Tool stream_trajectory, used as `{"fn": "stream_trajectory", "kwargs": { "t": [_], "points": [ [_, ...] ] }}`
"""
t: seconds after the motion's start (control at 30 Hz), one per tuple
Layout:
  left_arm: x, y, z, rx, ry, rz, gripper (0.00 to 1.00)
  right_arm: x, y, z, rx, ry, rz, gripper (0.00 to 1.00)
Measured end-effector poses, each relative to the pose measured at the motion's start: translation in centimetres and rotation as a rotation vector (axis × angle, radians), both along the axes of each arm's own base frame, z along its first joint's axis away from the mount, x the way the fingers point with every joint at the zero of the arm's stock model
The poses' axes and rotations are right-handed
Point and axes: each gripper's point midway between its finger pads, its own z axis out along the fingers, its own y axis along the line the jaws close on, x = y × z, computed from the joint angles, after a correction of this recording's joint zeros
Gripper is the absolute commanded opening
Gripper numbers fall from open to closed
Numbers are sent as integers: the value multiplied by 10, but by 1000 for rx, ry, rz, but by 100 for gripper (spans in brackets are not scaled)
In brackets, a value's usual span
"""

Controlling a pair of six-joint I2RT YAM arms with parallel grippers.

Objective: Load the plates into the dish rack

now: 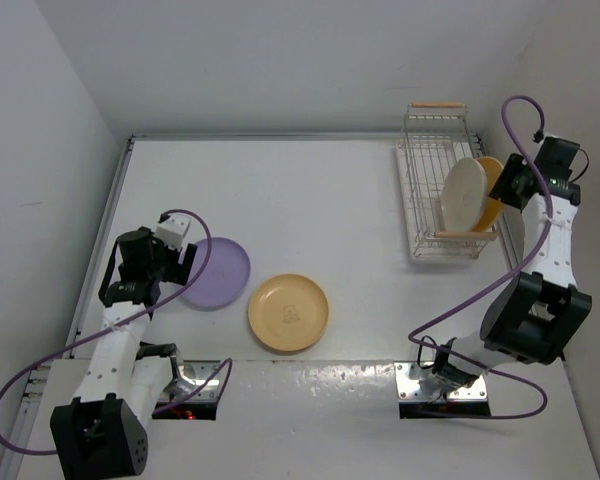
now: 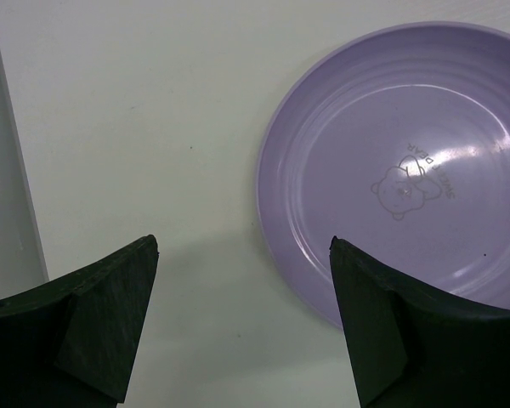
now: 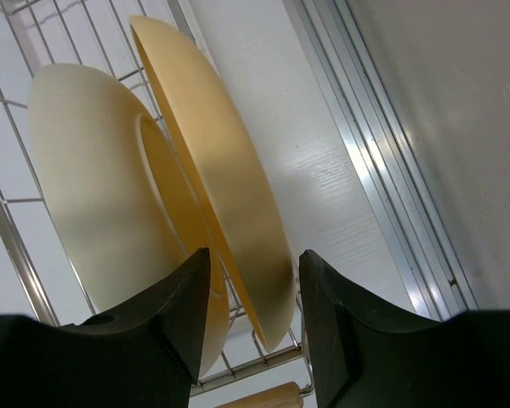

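The white wire dish rack (image 1: 427,180) stands at the back right. A cream plate (image 1: 462,195) and a yellow-orange plate (image 1: 492,192) stand on edge in it. My right gripper (image 1: 510,185) is open beside them. In the right wrist view its jaws (image 3: 255,259) straddle the yellow plate's (image 3: 229,195) lower rim with gaps on both sides, and the cream plate (image 3: 93,187) is to the left. A lavender plate (image 1: 217,272) and a second yellow-orange plate (image 1: 288,312) lie flat on the table. My left gripper (image 1: 175,268) is open and empty at the lavender plate's (image 2: 408,170) left rim (image 2: 245,246).
The rack's wooden handle (image 3: 263,398) is just below my right fingers. A metal rail (image 3: 391,187) and the right wall run close behind the rack. The table's left edge (image 1: 105,240) lies close to my left arm.
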Motion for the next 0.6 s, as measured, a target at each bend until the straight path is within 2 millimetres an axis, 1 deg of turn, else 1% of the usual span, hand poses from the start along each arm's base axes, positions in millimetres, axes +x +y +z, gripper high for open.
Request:
{"fn": "stream_trajectory", "kwargs": {
  "t": [0.1, 0.27, 0.43, 0.5, 0.6],
  "points": [
    [0, 0, -2, -1, 7, 0, 86, -1, 0, -3, -2, 5, 3, 43],
    [0, 0, -2, -1, 8, 0, 86, 5, -4, -4, -32, -18, 12, 39],
    [0, 1, -2, -1, 10, 4, 86, 3, -7, -20, -96, 12, 53, 33],
    [0, 2, -3, -2, 11, 8, 86, 2, -8, -25, -151, 25, 76, 32],
    [0, 3, -4, -2, 16, 11, 86, 0, -4, -30, -229, 41, 118, 26]
  ]
}}
